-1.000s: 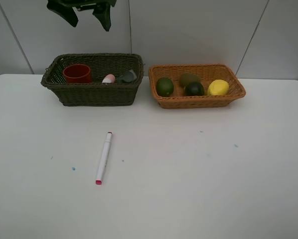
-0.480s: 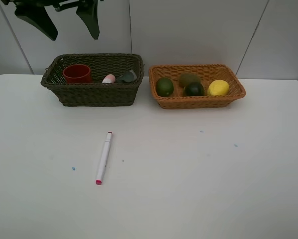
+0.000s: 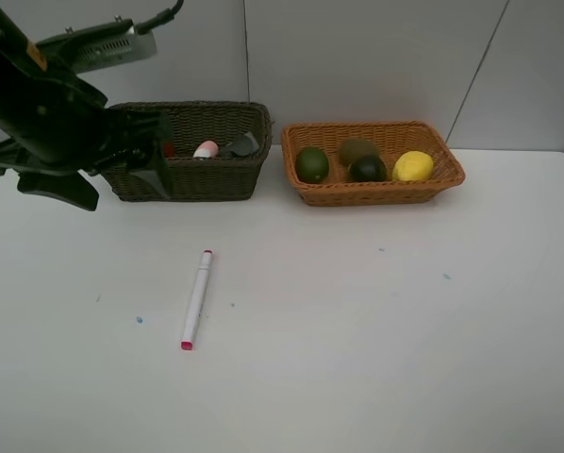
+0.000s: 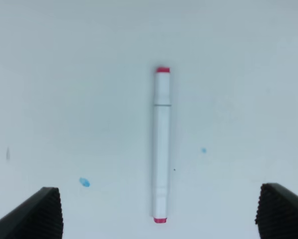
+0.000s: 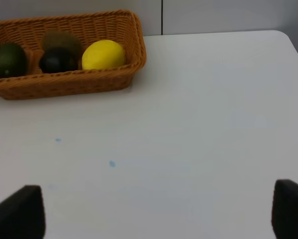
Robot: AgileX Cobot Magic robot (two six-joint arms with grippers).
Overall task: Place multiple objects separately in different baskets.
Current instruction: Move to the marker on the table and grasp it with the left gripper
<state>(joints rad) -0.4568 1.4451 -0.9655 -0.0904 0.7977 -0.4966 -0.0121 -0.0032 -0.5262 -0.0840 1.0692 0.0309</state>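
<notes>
The left arm point(image 3: 51, 123), which a moment ago was hanging high against the wall, is now sitting low over the desk's point(image 3: 357, 359) left side, covering the near left end of the dark basket point(image 3: 216, 175) and hiding the red cup. Its left gripper point(image 4: 159, 214) is standing with fingers point(image 4: 37, 214) spread wide and empty above the marker point(image 3: 196, 299), which is lying unmoved on open desk in front of that basket, well apart from it. Inside the dark basket a pink bottle point(image 3: 206, 149) and a grey-green bottle point(image 3: 240, 145) are showing. Just to the right, the orange basket point(image 3: 376, 192) is holding a green fruit point(image 3: 311, 164), a kiwi point(image 3: 357, 149), a second dark fruit point(image 3: 367, 169) and a lemon point(image 3: 413, 166). The right gripper point(image 5: 159, 214) is hanging released over bare desk near the right edge, with wide clear room ahead of it.
</notes>
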